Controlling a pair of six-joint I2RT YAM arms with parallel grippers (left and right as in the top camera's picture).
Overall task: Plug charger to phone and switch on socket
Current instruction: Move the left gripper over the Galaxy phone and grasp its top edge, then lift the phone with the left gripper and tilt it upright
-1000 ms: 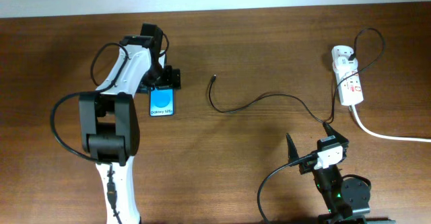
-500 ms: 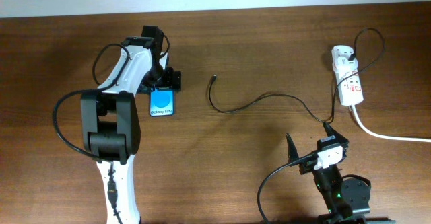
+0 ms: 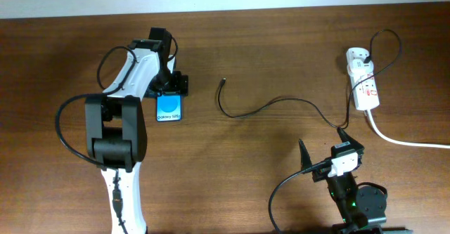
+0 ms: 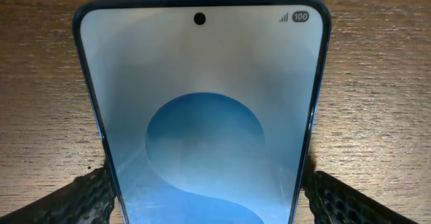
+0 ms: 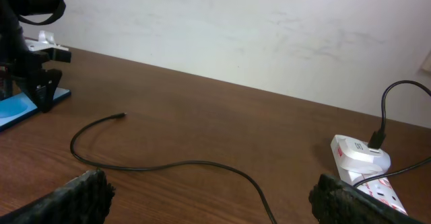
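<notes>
The phone [image 3: 169, 108] lies flat on the table at the left, its blue screen up; it fills the left wrist view [image 4: 202, 116]. My left gripper [image 3: 171, 85] straddles the phone's middle, a finger against each long edge [image 4: 205, 197]. The charger, a thin black cable [image 3: 267, 106], curves across the middle of the table with its free connector tip [image 3: 223, 81] lying apart from the phone. Its black plug end [image 5: 376, 140] sits in the white socket [image 3: 363, 79] at the far right. My right gripper [image 3: 322, 139] is open and empty near the front edge [image 5: 215, 197].
The socket's thick white cord [image 3: 401, 141] runs off the right edge of the table. A pale wall [image 5: 236, 29] stands behind the far edge of the table. Bare wood lies between the phone and the cable tip.
The left arm has shifted very slightly at the phone. The cable, socket and right arm have not moved.
</notes>
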